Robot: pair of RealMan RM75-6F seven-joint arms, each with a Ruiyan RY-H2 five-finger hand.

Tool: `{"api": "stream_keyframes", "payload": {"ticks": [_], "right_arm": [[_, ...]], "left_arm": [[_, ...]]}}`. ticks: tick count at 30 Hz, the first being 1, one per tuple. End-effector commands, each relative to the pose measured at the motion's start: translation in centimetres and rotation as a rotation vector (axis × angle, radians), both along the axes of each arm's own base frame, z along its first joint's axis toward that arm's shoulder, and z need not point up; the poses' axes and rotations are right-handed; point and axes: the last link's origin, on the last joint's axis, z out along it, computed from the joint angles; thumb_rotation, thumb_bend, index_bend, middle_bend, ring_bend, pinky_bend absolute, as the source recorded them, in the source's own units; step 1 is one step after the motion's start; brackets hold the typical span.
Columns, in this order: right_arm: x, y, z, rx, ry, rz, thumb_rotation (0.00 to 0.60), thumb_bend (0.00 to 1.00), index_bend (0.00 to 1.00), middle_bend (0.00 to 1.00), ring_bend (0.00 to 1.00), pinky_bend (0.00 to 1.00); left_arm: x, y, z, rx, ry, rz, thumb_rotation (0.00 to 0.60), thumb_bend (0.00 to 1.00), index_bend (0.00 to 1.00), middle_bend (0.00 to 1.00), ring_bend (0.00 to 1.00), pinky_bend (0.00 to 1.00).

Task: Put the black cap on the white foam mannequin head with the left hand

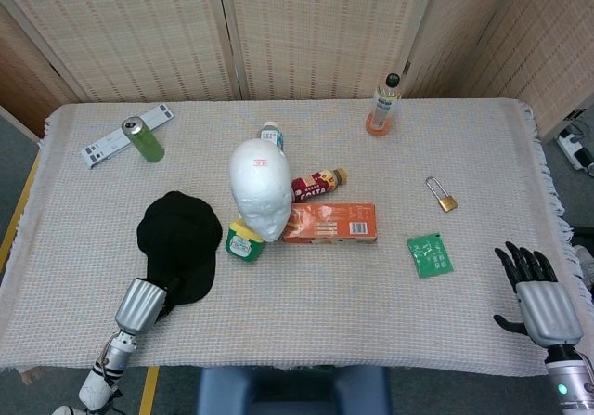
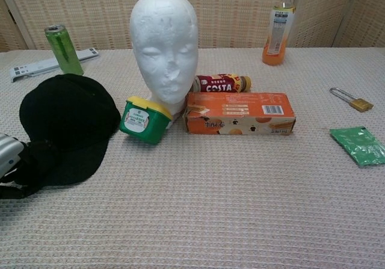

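The black cap (image 1: 178, 239) (image 2: 69, 118) lies flat on the table, left of the white foam mannequin head (image 1: 260, 188) (image 2: 163, 46), which stands upright. My left hand (image 1: 141, 305) (image 2: 7, 160) is at the cap's near brim edge, and its dark fingers wrap the brim. The fingers blend with the black fabric in the chest view. My right hand (image 1: 534, 294) hovers over the table's near right corner with fingers spread and nothing in it; the chest view does not show it.
A green tub (image 1: 244, 241) leans against the mannequin head's base. An orange box (image 1: 330, 223) and a Costa bottle (image 1: 317, 185) lie to its right. A green can (image 1: 143, 139), juice bottle (image 1: 381, 106), padlock (image 1: 441, 195) and green packet (image 1: 430, 254) are scattered around.
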Motion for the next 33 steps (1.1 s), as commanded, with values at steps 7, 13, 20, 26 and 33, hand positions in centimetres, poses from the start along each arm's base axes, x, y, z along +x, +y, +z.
{"api": "stream_keyframes", "payload": {"ticks": [7,13,20,26,33], "right_arm": [[0.1,0.1,-0.1,0.020,-0.003,-0.001,0.600,0.04,0.00,0.00,0.00,0.00],[0.2,0.2,-0.1,0.029,-0.010,0.001,0.600,0.04,0.00,0.00,0.00,0.00],[0.2,0.3,-0.1,0.043,-0.011,-0.001,0.600,0.04,0.00,0.00,0.00,0.00],[0.3,0.3,-0.1,0.050,-0.017,-0.001,0.600,0.04,0.00,0.00,0.00,0.00],[0.4,0.4,0.0,0.053,-0.023,0.002,0.600,0.04,0.00,0.00,0.00,0.00]], "left_arm": [[0.7,1.4,1.5,0.075,-0.069,-0.018,0.600,0.46,0.66,1.00,0.93,0.97],[1.5,2.9,3.4,0.154,-0.112,-0.063,0.600,0.53,0.67,1.00,0.94,0.97],[3.7,6.4,7.6,0.317,-0.166,-0.182,0.600,0.56,0.69,1.00,0.94,0.97],[6.9,10.1,11.4,0.465,-0.216,-0.296,0.600,0.56,0.68,1.00,0.94,0.97],[11.0,13.2,13.6,0.560,-0.270,-0.361,0.600,0.56,0.68,1.00,0.94,0.97]]}}
